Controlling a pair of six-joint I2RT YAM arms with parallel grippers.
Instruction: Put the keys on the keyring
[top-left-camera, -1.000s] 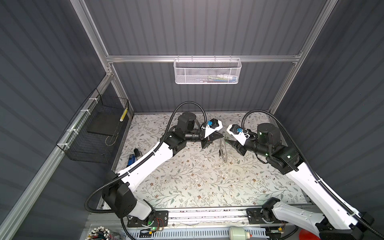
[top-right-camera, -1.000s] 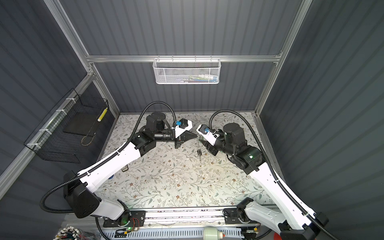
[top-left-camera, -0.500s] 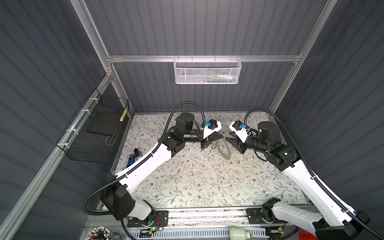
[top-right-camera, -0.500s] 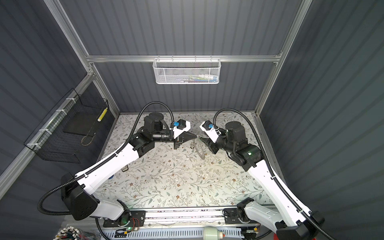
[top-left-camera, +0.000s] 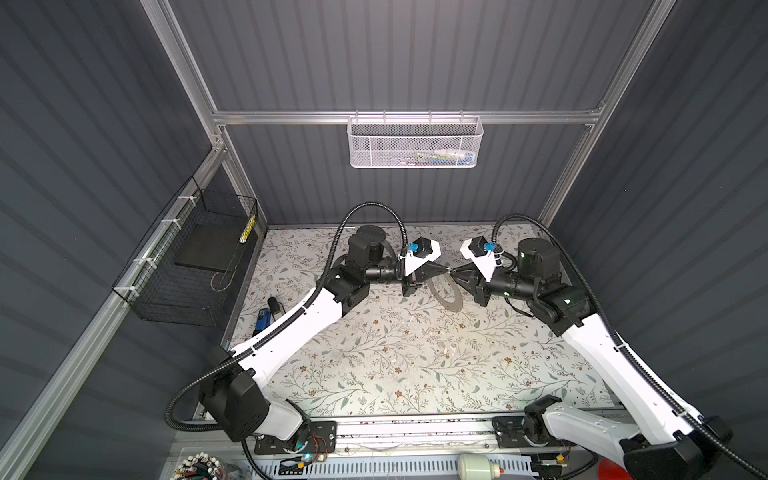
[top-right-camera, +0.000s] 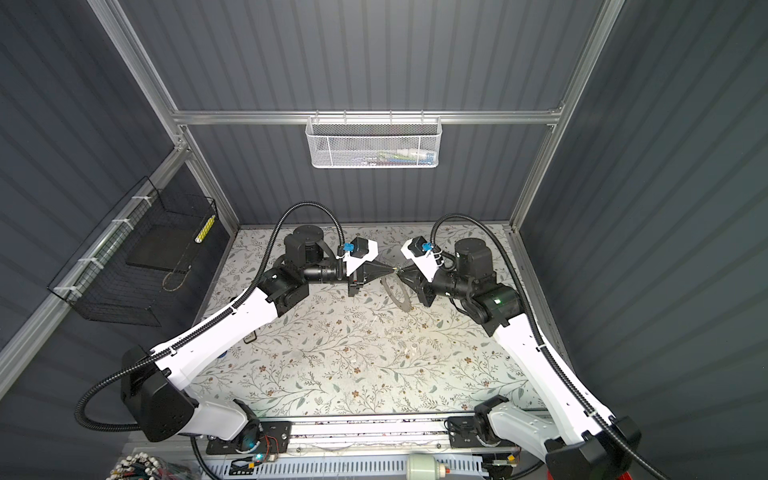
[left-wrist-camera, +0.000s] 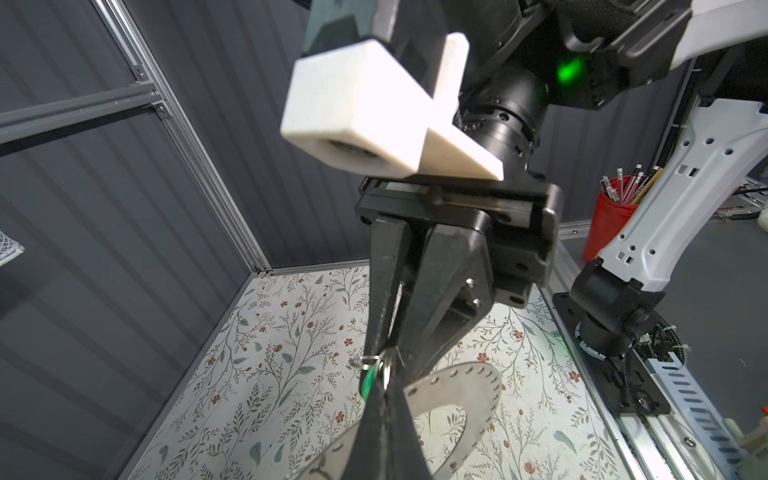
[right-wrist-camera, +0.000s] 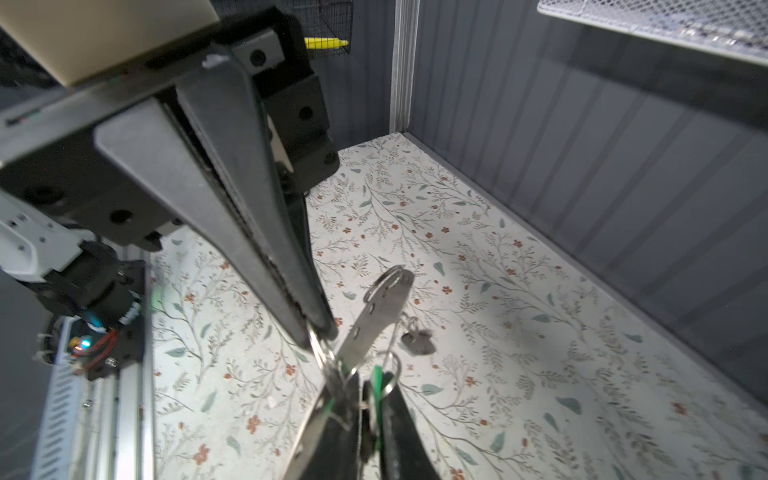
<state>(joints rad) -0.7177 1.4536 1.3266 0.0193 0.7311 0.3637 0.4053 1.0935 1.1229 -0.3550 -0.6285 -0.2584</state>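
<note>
Over the mat, keyring just below left tool, right tool

A white wire mesh basket hangs on the back rail. A black wire basket hangs on the side wall with 1 yellow pen inside. A flowery table cloth covers the table. A red cup holds pencils.

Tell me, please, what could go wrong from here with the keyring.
The keyring hangs in the air, pinched at the very tips of the left end effector; a tug from the right end effector could pull it free.
The green key tag sits in the right end effector's grip close beside the keyring's edge, so that grip might catch the keyring too.
</note>
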